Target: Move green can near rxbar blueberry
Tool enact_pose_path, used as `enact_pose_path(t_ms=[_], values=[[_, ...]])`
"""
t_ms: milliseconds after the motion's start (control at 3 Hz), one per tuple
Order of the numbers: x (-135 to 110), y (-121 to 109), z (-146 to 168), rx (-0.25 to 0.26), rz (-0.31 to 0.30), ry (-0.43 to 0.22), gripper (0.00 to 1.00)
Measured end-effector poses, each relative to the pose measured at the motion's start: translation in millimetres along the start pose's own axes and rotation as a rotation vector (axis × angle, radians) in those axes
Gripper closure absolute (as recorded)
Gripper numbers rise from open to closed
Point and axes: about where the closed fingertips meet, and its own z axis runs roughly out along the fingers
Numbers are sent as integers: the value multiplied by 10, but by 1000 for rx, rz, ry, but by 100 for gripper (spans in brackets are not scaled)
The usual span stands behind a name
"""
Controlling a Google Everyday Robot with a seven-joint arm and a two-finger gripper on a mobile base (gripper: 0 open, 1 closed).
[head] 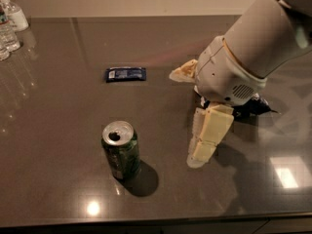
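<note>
The green can (120,150) stands upright on the dark table (58,111), front left of centre, silver top with its pull-tab hole showing. The rxbar blueberry (126,74) lies flat farther back, a dark blue wrapper with white print. My gripper (183,119) hangs over the table to the right of the can, about a can's height away from it. Its cream fingers (207,135) are spread apart and hold nothing. The bar lies to the back left of the gripper.
A blue-and-white chip bag (258,106) lies mostly hidden behind my arm at the right. Clear plastic bottles (9,26) stand at the table's far left corner. The table's front edge (146,221) runs just below the can.
</note>
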Motion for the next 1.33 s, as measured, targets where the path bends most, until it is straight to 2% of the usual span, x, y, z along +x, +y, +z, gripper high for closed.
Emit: enact_pose_path(t_ms=[667, 1333], values=[[-331, 69, 415, -78, -38, -76, 0], [-581, 149, 656, -115, -68, -138, 0]])
